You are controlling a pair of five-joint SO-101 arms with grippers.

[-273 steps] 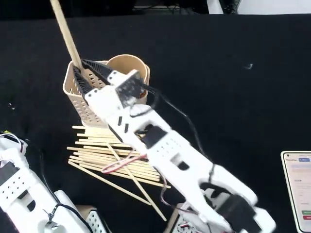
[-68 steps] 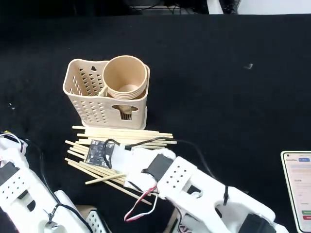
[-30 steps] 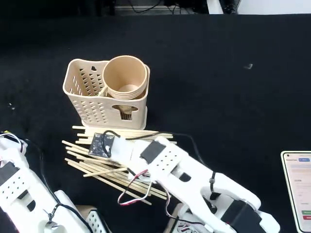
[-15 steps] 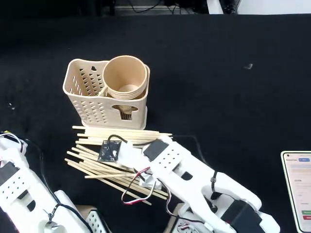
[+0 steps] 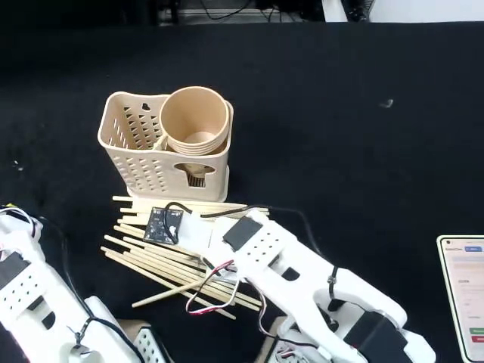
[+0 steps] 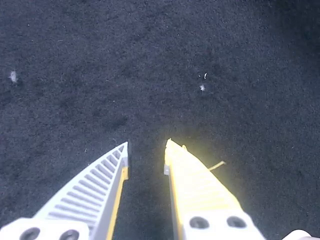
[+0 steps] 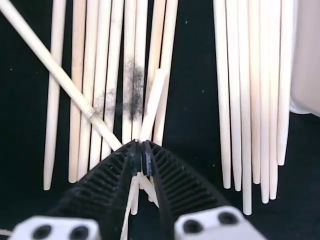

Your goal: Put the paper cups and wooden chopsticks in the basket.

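Note:
A beige slotted basket (image 5: 147, 155) stands on the black table with stacked paper cups (image 5: 197, 121) in its right half. In front of it lies a pile of wooden chopsticks (image 5: 144, 253), also in the right wrist view as chopsticks (image 7: 102, 75). My right gripper (image 5: 220, 262) is low over the pile, its fingertips under the wrist. Its own view shows the right gripper (image 7: 139, 146) shut on one chopstick (image 7: 152, 100), while another chopstick (image 7: 55, 67) crosses the pile diagonally. My left gripper (image 6: 146, 145) hangs open over bare black cloth, with the left arm (image 5: 30, 295) at the near left corner.
A phone (image 5: 463, 295) lies at the right edge of the table. One loose chopstick (image 5: 168, 293) lies askew at the near side of the pile. The black cloth to the right of the basket and behind it is bare.
The right arm went from the basket, where it held a chopstick upright, down to the pile. In the last second it shifted slightly, and a loose chopstick slid toward the near edge.

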